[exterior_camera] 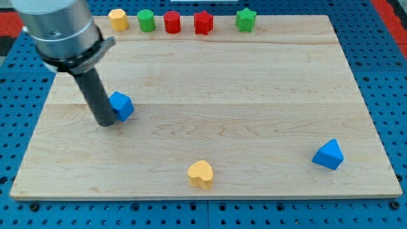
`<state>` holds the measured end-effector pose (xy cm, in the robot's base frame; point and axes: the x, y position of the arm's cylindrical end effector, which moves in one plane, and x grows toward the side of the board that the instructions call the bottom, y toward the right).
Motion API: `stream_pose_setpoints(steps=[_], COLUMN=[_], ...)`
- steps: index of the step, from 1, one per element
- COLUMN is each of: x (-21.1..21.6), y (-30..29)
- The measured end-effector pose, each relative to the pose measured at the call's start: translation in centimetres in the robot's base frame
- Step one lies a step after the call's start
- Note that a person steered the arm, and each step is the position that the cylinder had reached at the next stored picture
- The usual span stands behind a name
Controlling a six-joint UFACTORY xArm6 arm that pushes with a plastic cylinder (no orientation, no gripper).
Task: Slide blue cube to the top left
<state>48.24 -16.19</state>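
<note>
My tip (pixel 106 123) touches the blue cube (pixel 121 105) on its left, mid-push; there is no pincer. Next, it should circle right and shove the cube far-left.

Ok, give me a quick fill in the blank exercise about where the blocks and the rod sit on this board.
1. My tip touches the blue cube on the cube's view-____ side.
2. The yellow heart lies near the view's ____ edge.
3. The blue pyramid-like block sits at the view's bottom ____.

Missing words: left; bottom; right
</note>
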Motion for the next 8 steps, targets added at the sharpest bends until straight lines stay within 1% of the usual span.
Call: stream_pose_setpoints(steps=[2,3,4,5,6,7,8], x=[-0.7,-3.7,-4.6,-5.7,-8.4,-10.3,-11.3], y=[3.0,2.0,-1.7,-2.0,-2.0,-0.8,1.2])
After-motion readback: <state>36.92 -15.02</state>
